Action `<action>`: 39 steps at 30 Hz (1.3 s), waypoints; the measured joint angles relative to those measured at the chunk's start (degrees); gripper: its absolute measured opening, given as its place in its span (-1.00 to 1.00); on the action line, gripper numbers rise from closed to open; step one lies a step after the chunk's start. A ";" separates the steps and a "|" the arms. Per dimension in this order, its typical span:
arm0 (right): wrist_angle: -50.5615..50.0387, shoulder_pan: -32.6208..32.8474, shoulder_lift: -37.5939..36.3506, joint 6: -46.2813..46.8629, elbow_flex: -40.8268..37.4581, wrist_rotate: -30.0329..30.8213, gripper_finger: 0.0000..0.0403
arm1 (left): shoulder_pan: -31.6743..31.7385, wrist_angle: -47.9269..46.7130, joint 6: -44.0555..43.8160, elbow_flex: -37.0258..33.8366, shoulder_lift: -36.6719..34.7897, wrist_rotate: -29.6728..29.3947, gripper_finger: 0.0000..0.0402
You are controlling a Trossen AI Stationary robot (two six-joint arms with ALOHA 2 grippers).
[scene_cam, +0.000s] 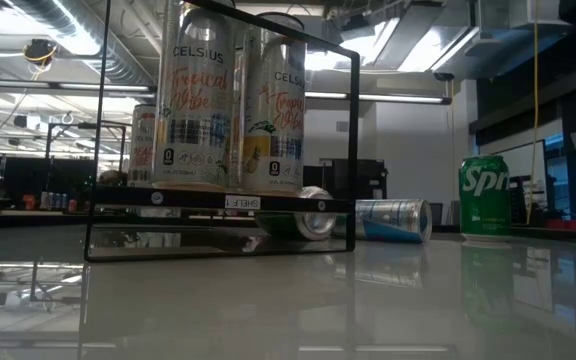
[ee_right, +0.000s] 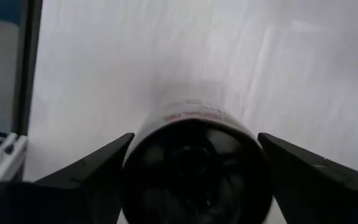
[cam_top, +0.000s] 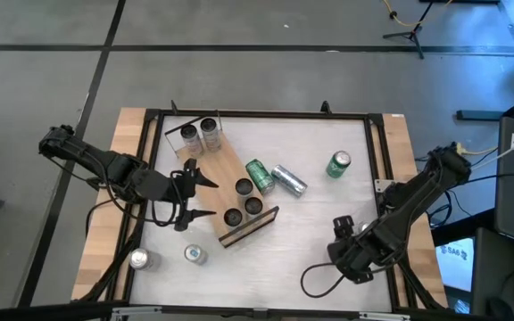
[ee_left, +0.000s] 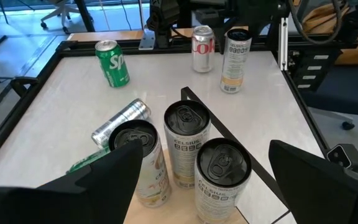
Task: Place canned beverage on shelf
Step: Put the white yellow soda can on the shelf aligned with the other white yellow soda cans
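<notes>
The long light-wood shelf (cam_top: 230,192) with dark edges is lying slantwise in the middle of the white table (cam_top: 266,267). Three tall cans with dark tops (cam_top: 244,203) are being kept upright on its near end, and two tall silver cans (cam_top: 200,134) are standing at its far end.

The left gripper (cam_top: 205,198) is being held just beside the shelf, at its left long edge, with its two dark fingers (ee_left: 98,180) spread wide and nothing between them.

A green can (cam_top: 260,176) and a shiny silver can (cam_top: 289,180) are lying on their sides just beside the shelf, at its right long edge. A green soda can (cam_top: 338,164) is standing upright farther to the right of the shelf.

The right gripper (cam_top: 340,229) is being held well apart from the shelf, toward the table's right front. A dark-topped can (ee_right: 194,171) is being pinched between its fingers.

Two small silver cans (cam_top: 194,254) are standing near the front left corner, away from the shelf.
</notes>
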 joint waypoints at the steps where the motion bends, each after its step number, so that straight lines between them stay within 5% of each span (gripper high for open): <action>1: 0.00 0.02 0.38 -1.10 0.00 -0.02 0.64 | 0.00 -0.01 -0.01 0.00 0.01 0.02 0.68; 14: -0.05 0.00 3.05 -5.23 0.00 -2.58 0.63 | 0.00 0.42 -0.04 0.00 0.01 0.04 0.68; 23: 1.21 0.00 3.05 -5.23 0.04 -3.04 0.21 | -0.01 0.79 -0.04 0.00 0.02 0.04 0.68; 39: 4.32 -8.99 3.09 -3.38 5.19 -7.95 0.21 | -0.01 8.05 -0.24 0.00 0.02 0.04 0.68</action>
